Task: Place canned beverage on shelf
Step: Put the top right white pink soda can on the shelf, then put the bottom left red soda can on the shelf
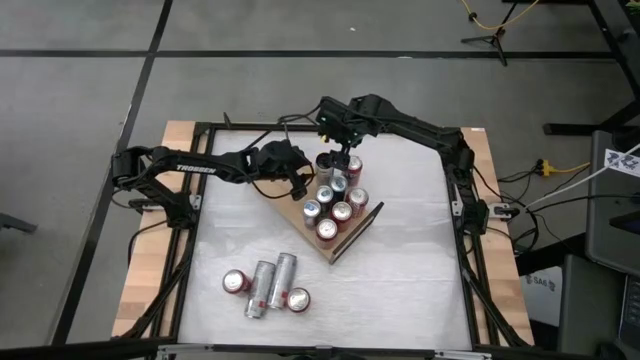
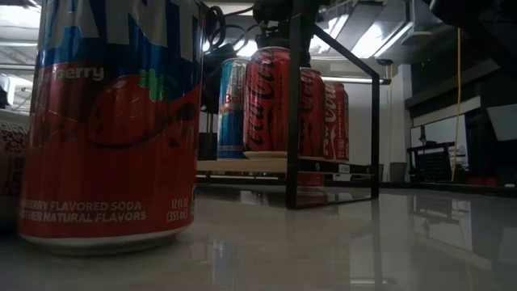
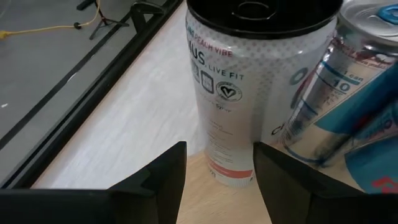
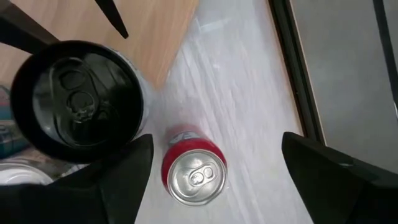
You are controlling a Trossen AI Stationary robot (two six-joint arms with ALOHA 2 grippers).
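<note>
The shelf [image 1: 303, 226] is a light wooden board lying cornerwise at mid-table, with several cans standing on it. A white can with a black lid [image 3: 230, 81] stands partway along its back right edge. A red can [image 4: 193, 174] stands upright on the white table just off that edge. My right gripper [image 4: 216, 140] hangs open above the red can and points down, a finger on either side and clear of it. My left gripper [image 3: 219, 149] is open over the shelf's left corner, its fingers short of the white can.
Several cans [image 1: 265, 287] lie or stand loose on the table near its front left. A large red strawberry soda can [image 2: 105, 121] fills the low view's left. The shelf's black wire rail [image 2: 335, 121] rises at its end. Black frame bars edge the table.
</note>
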